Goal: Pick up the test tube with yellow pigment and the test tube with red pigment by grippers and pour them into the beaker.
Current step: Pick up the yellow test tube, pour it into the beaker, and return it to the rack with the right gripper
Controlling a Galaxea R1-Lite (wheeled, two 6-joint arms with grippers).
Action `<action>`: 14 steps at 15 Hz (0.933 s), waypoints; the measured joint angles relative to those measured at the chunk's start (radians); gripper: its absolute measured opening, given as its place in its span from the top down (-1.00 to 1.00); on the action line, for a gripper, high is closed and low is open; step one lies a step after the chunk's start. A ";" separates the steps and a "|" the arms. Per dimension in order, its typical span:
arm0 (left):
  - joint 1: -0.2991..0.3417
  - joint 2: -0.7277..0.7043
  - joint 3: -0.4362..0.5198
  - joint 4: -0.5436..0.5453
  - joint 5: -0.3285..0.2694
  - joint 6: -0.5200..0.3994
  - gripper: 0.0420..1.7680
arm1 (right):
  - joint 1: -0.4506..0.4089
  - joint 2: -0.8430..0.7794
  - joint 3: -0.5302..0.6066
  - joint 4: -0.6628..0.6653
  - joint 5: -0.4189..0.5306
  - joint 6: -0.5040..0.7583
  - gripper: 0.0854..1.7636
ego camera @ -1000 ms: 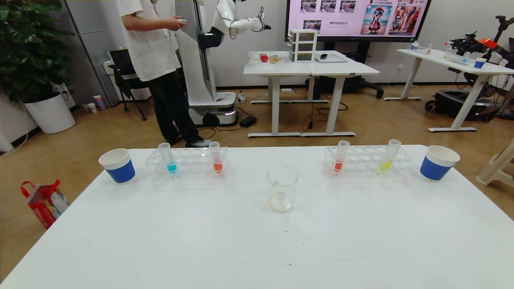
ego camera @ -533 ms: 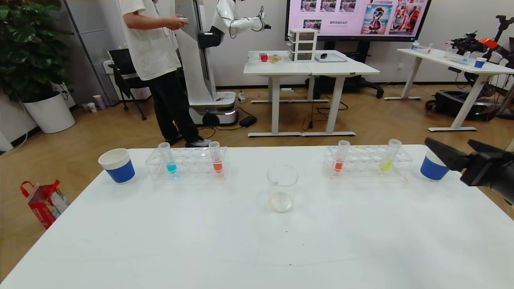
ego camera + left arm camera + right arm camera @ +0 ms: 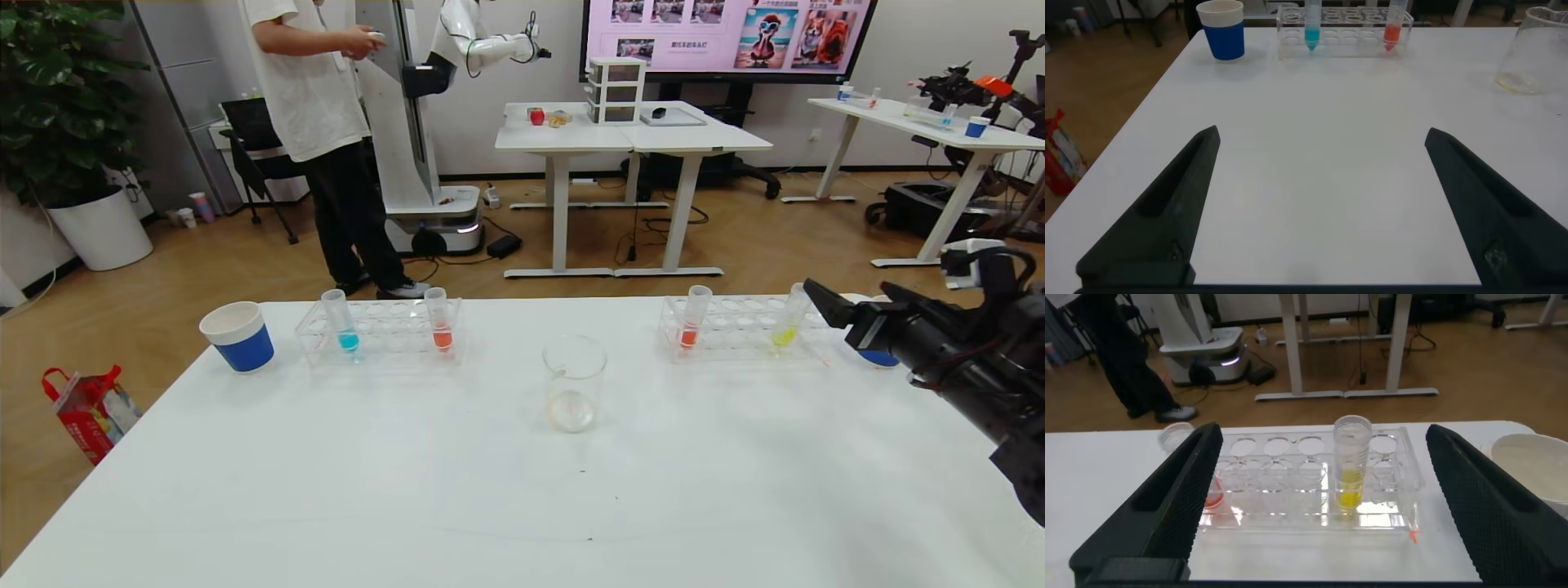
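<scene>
Head view: right hand (image 3: 849, 306) open, near yellow tube (image 3: 790, 320).

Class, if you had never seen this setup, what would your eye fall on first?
Probably the black right gripper, fingers open, reaching in at the table's right edge toward the test tube with yellow pigment in the right rack. Next, the clear beaker standing alone mid-table.

Wood floor (image 3: 735, 237) throughout. White table (image 3: 490, 490) in the foreground. Two white desks (image 3: 633, 139) stand side by side against the far wall, below a wall screen (image 3: 727, 37); a drawer unit (image 3: 615, 91) sits on them. A third desk (image 3: 914, 131) stands at right. Potted plant (image 3: 65, 122) at left; red bag (image 3: 90, 408) on the floor
</scene>
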 joint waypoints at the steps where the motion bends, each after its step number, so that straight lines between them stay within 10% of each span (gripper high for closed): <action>1: 0.000 0.000 0.000 0.000 0.000 0.000 -0.98 | -0.001 0.052 -0.011 -0.040 0.007 -0.005 -0.97; 14: 0.000 0.000 0.000 0.000 0.000 0.000 -0.98 | -0.035 0.412 -0.354 -0.078 0.016 -0.061 -0.97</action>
